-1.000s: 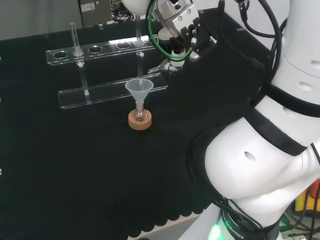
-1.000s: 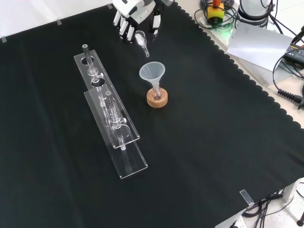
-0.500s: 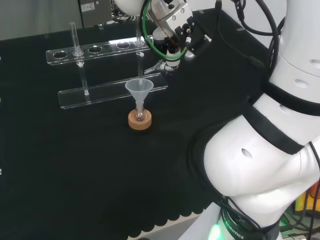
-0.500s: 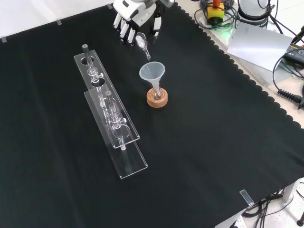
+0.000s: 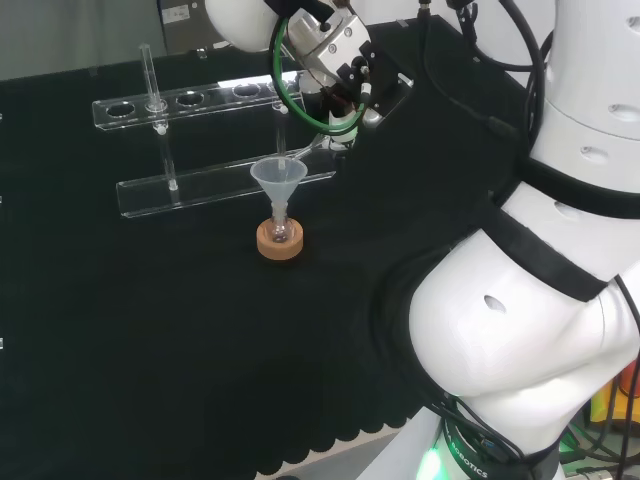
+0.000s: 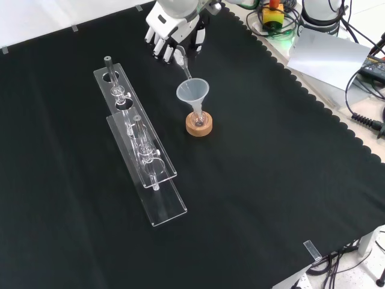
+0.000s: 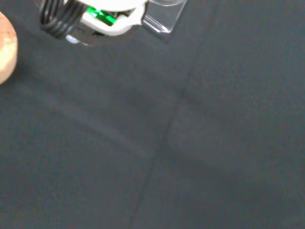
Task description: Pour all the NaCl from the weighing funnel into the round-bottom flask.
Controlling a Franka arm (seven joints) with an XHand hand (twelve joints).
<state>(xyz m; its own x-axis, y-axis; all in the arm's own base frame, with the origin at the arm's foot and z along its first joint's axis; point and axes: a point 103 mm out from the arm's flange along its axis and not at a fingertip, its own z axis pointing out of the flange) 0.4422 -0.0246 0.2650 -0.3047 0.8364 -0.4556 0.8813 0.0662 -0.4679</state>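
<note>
Your black and white robot hand [image 6: 171,27] has its fingers curled round the small clear glass weighing funnel [image 6: 181,58], whose thin spout slants down toward the wide translucent plastic funnel [image 6: 192,91]. That funnel sits in the neck of the small clear round-bottom flask [image 6: 198,119], which rests on a tan cork ring stand [image 6: 198,125] on the black cloth [image 6: 271,180]. In the front view the spout tip lies at the funnel's upper-left rim, so you are probably just starting the pour.

Bring the tip clearly inside the rim before you tilt more, then tilt slowly so the salt slides rather than jumps. Don't lean on the plastic funnel; the flask looks light and would tip easily. Stay clear of the clear acrylic test-tube rack [image 6: 141,156] in front view's left. I cannot tell how much NaCl remains.
</note>
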